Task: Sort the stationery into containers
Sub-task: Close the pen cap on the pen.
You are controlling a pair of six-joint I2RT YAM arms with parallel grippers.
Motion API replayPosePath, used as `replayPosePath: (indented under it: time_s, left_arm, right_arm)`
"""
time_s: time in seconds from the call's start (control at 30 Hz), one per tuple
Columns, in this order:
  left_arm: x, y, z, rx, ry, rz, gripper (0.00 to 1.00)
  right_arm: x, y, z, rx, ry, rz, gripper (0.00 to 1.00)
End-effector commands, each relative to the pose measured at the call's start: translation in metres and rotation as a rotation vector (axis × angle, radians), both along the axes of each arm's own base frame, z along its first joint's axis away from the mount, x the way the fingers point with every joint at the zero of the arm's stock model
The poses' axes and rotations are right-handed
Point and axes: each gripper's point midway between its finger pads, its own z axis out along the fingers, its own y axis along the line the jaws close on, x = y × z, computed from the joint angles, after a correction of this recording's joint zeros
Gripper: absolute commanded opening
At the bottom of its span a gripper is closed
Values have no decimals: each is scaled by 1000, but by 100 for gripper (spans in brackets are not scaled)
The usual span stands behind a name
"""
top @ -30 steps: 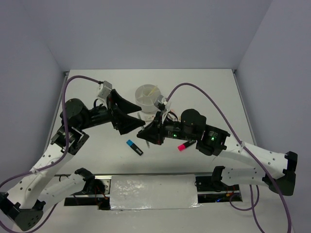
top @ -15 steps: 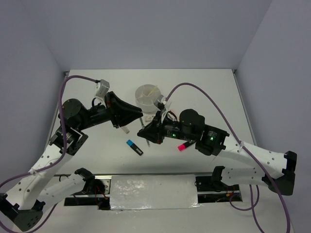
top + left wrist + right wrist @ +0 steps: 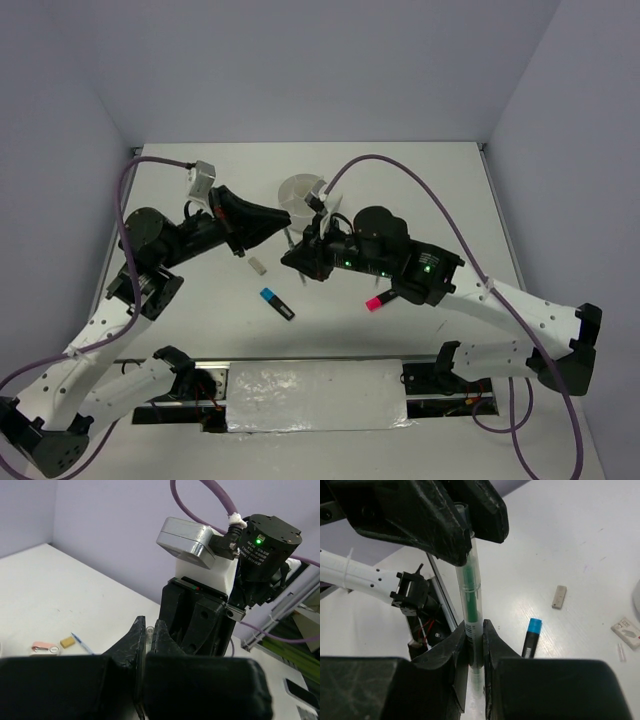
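Right wrist: green pen clamped in right gripper & left gripper both; left wrist shows only pen tip.

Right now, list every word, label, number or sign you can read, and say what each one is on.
Nothing can be read in any view.
Motor housing: small white print beside the green light, too blurred to read.
White eraser: dark marks on its face, too small to read.
Pen: no print visible on the barrel.
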Motion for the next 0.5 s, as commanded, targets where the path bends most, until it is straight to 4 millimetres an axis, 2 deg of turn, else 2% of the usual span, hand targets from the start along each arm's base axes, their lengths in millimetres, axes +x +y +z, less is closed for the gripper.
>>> replayPosePath:
  time_s: [0.0,0.1,0.13,0.17,0.23,0.27,0.3,0.33,0.4,0.47]
  left_arm:
    - [-22,-13,-47,90,83,-119,0]
    - [-29,-18,-65,107,111,-138,0]
    - [-32,-21,-70,111,122,-145,0]
    - [-34,-23,-82,114,143,-149,0]
    - [-43,-30,-94,102,176,-175,0]
    - [-45,-33,-111,112,205,-182,0]
    - [-49,-36,-111,100,197,-198,0]
    - [-51,-38,-121,105,221,-202,0]
    - [-54,-40,-122,102,217,-208,0]
    - [-52,-37,-124,122,227,-180,0]
  right_arm:
    - [29,-1,117,289,-195,-62,0]
    - [37,-6,156,374,-240,-73,0]
    - [41,-2,160,378,-244,-66,0]
    - [42,-5,180,403,-275,-67,0]
    - [50,-2,188,400,-280,-78,0]
    - [53,-2,193,410,-283,-76,0]
    - [55,-6,208,434,-300,-79,0]
    - [59,-2,208,433,-291,-74,0]
    - [62,-2,217,439,-298,-73,0]
    - [63,6,198,391,-276,-47,0]
